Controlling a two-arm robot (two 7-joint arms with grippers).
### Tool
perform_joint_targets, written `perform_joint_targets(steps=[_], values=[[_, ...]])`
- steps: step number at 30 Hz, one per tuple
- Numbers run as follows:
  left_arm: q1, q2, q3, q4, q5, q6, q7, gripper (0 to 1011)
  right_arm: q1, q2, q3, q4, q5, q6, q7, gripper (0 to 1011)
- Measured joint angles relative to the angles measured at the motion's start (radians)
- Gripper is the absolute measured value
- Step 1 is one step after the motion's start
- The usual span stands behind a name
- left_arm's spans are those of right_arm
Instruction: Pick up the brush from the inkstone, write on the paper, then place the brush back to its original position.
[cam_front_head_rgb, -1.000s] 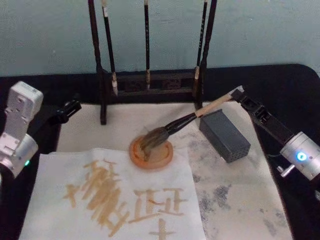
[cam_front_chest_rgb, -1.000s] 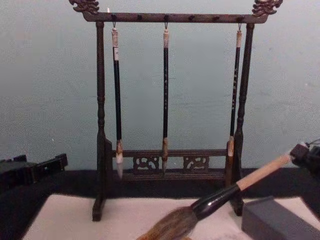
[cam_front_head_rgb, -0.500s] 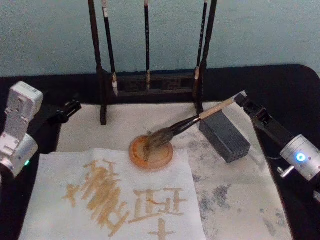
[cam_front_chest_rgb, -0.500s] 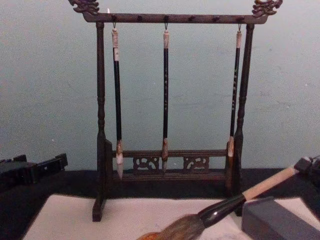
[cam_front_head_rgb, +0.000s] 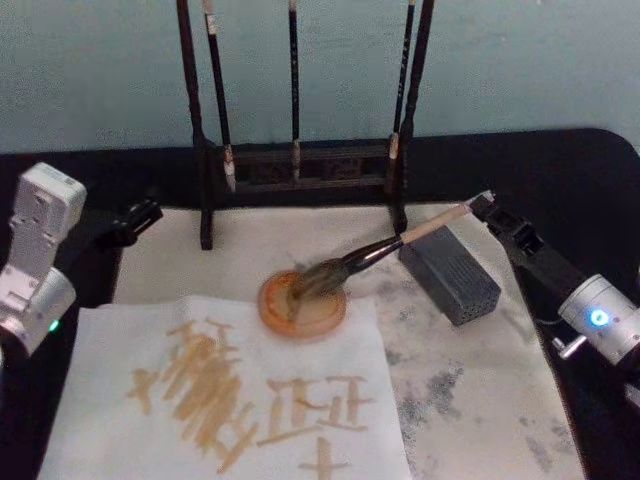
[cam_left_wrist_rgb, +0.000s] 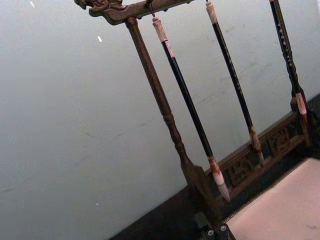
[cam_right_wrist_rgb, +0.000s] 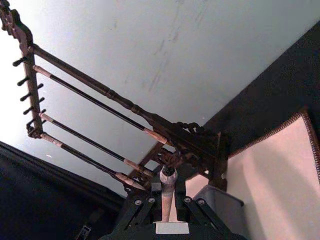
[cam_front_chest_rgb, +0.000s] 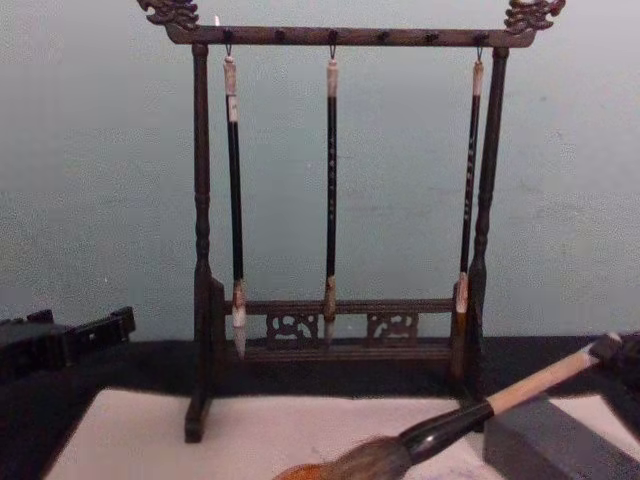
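The brush (cam_front_head_rgb: 375, 250) slants low across the mat, its brown bristles lying in an orange dish (cam_front_head_rgb: 303, 305) and its tan handle passing over the far top edge of the dark grey inkstone (cam_front_head_rgb: 450, 272). My right gripper (cam_front_head_rgb: 480, 203) is shut on the handle's whitish end, just beyond the inkstone; the right wrist view shows the handle (cam_right_wrist_rgb: 167, 192) clamped between the fingers. The chest view shows the brush (cam_front_chest_rgb: 450, 425) angled up to the right, above the inkstone (cam_front_chest_rgb: 550, 440). The paper (cam_front_head_rgb: 230, 390), with tan strokes on it, lies front left. My left gripper (cam_front_head_rgb: 140, 215) is parked at the left, open.
A dark carved rack (cam_front_head_rgb: 300, 165) holding three slim black brushes stands at the back of the cream, grey-stained mat (cam_front_head_rgb: 470, 400). Black table surface surrounds the mat. The rack's right post (cam_front_head_rgb: 400, 200) is close behind the brush handle.
The right gripper has sunk lower and drifted right, so the brush handle lies flatter and closer to the inkstone. The bristles stay in the orange dish. The left arm has not moved.
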Motion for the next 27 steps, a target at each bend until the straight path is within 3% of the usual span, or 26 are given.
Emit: perform_joint_targets(steps=[27], values=[[0.0,0.0,0.0,0.0,0.0,0.0,0.0,1002,-0.001,-0.005,0.001,0.014,0.025,0.027,-0.029,151]])
